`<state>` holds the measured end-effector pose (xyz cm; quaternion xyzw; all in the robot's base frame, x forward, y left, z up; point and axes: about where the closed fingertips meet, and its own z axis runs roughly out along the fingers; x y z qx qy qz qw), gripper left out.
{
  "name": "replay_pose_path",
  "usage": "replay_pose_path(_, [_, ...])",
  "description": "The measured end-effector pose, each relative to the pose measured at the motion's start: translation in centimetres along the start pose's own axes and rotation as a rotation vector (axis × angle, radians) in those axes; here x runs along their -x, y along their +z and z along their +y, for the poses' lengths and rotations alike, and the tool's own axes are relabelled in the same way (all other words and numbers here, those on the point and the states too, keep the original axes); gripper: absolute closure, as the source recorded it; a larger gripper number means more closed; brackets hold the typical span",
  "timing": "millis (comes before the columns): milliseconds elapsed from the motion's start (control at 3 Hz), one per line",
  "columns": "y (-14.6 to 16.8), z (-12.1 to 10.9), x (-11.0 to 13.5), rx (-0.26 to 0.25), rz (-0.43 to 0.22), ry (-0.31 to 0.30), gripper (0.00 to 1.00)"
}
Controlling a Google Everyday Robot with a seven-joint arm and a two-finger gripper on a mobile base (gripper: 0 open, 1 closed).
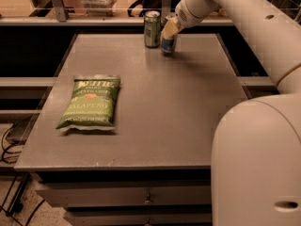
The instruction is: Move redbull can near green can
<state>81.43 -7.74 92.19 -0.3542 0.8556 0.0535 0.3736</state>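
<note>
The green can [152, 28] stands upright at the far edge of the grey table [155, 107], a little left of its middle. The redbull can [168, 45] is just to its right with a narrow gap between them; only its blue and silver lower half shows. My gripper [170, 28] comes in from the upper right and is opening around the top of the redbull can, with a tan finger [170, 28] covering the can's upper part. The can's base is at or just above the tabletop.
A flat green jalapeño chip bag [91, 102] lies on the table's left side. My white arm [244, 18] and base [258, 164] fill the right side of the view. A rail and shelf run behind the table's far edge.
</note>
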Motion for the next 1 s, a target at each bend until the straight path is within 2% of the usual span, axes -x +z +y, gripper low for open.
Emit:
replay_pose_path(333, [0.32, 0.15, -0.12, 0.004, 0.003, 0.0, 0.12])
replay_pose_path(667, [0.63, 0.31, -0.19, 0.008, 0.006, 0.0, 0.0])
replay_pose_path(1000, [0.64, 0.32, -0.2, 0.008, 0.006, 0.0, 0.0])
